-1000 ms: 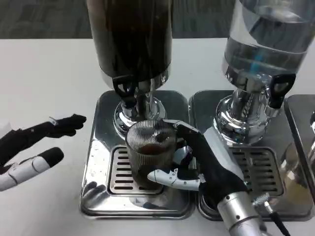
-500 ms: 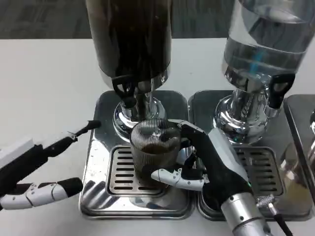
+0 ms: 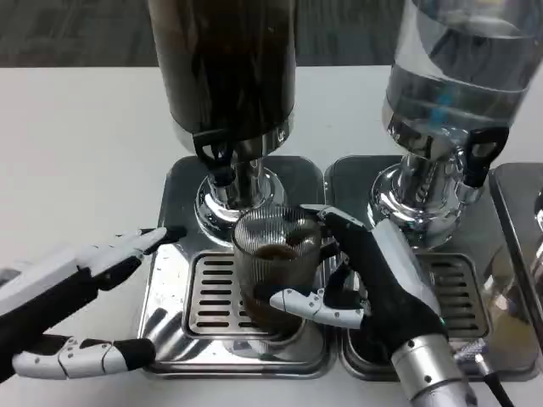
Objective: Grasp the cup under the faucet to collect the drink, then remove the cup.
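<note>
**tapwatcher:** Cup [image 3: 278, 259] is held over the right part of the drip tray [image 3: 170, 280], off to the right of the faucet [image 3: 222, 165] of the dark dispenser [image 3: 225, 68]. The right hand [image 3: 373, 275] is wrapped around it from the right side, thumb across the front and fingers round the back, so I'd call the grasp done. There's a bit of dark drink in the bottom, nowhere near full.

**drip_dave:** So is it filling or not? I can't make out a stream.

**tapwatcher:** Can't tell either, too blurry around the spout. The black tap handle looks untouched as far as I can see. The left hand [image 3: 81, 301] hangs beside the tray's left edge, fingers spread and holding nothing, one fingertip pointing toward the tray corner.

**drip_dave:** My guess: grasp is sorted, collecting is partway at best, and taking the cup away has started.

**tapwatcher:** Agreed. The clear water dispenser [image 3: 454, 76] next door isn't involved, just sitting on the table [image 3: 76, 153].
</note>
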